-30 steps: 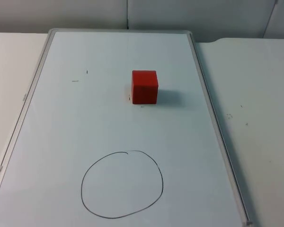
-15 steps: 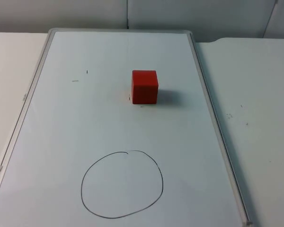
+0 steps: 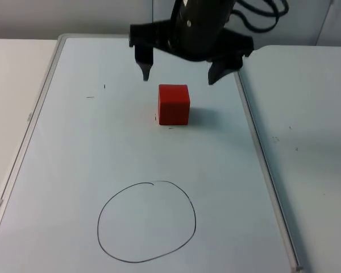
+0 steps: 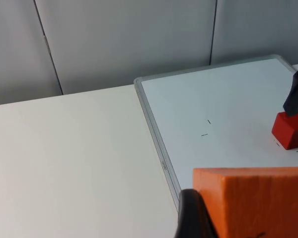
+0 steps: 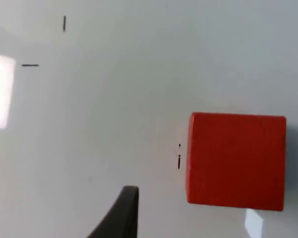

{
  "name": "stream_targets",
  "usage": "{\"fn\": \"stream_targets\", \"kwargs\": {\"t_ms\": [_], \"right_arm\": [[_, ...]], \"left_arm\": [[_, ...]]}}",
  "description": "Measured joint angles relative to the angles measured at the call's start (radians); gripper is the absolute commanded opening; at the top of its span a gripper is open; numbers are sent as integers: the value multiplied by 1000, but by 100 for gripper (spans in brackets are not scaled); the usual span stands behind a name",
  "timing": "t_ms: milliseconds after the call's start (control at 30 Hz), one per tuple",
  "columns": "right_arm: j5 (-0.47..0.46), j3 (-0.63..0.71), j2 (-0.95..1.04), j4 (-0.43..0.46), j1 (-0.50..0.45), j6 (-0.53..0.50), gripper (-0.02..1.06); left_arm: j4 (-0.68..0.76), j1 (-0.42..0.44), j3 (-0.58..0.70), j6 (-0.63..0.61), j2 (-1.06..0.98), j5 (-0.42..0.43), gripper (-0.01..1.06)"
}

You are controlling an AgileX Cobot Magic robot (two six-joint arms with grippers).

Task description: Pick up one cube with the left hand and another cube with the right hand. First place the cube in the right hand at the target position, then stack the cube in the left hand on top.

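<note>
The right claw hangs spread above the cube, behind the drawn circle.

Bare whiteboard surrounds red cube, seemingly unobstructed.

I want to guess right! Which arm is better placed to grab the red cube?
Right. The right gripper hangs open just behind and above the red cube, while the left gripper is off to the side, holding an orange cube.

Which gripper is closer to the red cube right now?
Right. The right gripper hangs open just behind the red cube, one fingertip on each side of it. The left gripper is off beside the whiteboard, shut on an orange cube.
</note>
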Motion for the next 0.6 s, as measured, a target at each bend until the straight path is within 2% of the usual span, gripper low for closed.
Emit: {"fn": "stream_targets", "kwargs": {"t_ms": [267, 433, 600], "right_arm": [[-44, -2, 74, -4, 0, 30, 95], [-99, -4, 98, -19, 0, 47, 94], [-111, -4, 98, -49, 0, 67, 94]], "left_arm": [[-4, 0, 9, 0, -8, 0, 22], [-5, 0, 23, 0, -90, -10, 22], [-5, 0, 62, 0, -148, -36, 22]]}}
